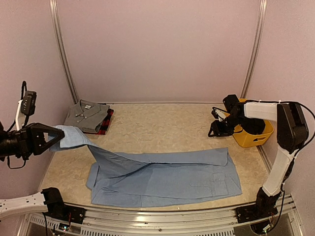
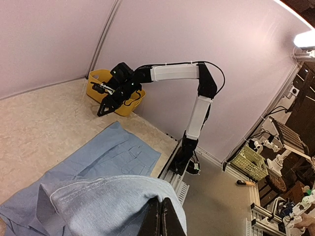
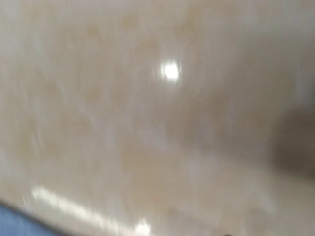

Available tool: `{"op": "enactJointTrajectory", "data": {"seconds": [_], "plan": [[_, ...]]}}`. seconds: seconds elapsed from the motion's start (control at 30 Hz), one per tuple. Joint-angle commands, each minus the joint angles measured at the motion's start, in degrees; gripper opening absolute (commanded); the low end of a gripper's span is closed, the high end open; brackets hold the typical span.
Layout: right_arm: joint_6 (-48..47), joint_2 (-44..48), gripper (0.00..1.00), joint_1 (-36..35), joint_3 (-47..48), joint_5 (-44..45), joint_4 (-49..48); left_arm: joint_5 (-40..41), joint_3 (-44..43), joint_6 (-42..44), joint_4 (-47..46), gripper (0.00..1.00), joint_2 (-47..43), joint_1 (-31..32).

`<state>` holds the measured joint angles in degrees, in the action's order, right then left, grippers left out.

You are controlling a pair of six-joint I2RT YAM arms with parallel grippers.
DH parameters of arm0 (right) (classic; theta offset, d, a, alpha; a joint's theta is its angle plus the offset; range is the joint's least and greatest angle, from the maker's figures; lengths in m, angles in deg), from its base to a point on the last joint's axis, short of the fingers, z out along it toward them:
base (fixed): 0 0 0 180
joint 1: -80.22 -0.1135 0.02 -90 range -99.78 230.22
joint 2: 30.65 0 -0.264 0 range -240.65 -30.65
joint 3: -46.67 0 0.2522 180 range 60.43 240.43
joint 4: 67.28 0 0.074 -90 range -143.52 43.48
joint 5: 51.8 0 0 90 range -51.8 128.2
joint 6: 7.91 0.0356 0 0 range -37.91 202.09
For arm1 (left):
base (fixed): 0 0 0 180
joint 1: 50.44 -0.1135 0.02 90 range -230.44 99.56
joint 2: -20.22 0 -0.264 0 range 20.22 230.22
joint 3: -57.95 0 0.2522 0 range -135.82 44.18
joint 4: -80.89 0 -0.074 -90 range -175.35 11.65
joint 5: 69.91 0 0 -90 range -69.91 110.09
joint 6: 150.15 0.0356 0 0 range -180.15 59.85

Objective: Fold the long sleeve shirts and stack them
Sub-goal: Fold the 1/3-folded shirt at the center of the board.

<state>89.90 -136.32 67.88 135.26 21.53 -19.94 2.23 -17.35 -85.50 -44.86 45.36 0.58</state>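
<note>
From above, the light blue shirt (image 1: 167,177) lies spread lengthwise along the near half of the table (image 1: 162,123). Its left end is raised off the surface. The left gripper (image 1: 53,140) holds that end up at the table's left edge, jaws pressed together on the cloth. At the back left, the grey shirt (image 1: 86,115) sits folded on top of the red-and-black plaid shirt (image 1: 107,123). The right gripper (image 1: 216,130) hangs above bare table beside the yellow basket (image 1: 253,137), well apart from the blue shirt. I cannot tell how wide its jaws stand.

The left wrist view shows the two fingers closed flat against each other, with a bunched fold of blue fabric draped around them. The rest of the shirt trails down to the table.

The right wrist view is heavily blurred. It shows only beige tabletop and a sliver of blue at the lower left corner.

Judging by this, two shirts are done and a third is mid-fold. The next move likely calls for carrying the lifted end across the body of the shirt and laying it flat without dragging the rest.
</note>
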Motion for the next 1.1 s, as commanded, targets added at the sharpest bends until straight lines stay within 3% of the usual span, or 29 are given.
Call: {"op": "enactJointTrajectory", "data": {"seconds": [0.0, 0.53, 0.77, 1.07], "plan": [[1.68, 6.73, 0.52, -1.35, -6.88, 0.69, 1.37, 1.08, -2.19, 1.71, -1.74, 0.00, 0.99, 0.22], [4.82, 14.49, 0.51, -5.15, -22.47, 1.78, -2.59, -1.98, -1.28, 5.99, -3.65, 0.00, 7.83, 0.30], [5.00, 11.21, 0.51, -5.15, -21.93, 6.32, -1.99, 2.63, -1.86, 7.32, -1.57, 0.00, 12.22, 0.26], [2.70, 15.18, 0.54, -5.37, -18.94, 4.57, -1.82, 8.25, -3.19, 8.54, -4.18, 0.00, 26.10, 0.09]]}}
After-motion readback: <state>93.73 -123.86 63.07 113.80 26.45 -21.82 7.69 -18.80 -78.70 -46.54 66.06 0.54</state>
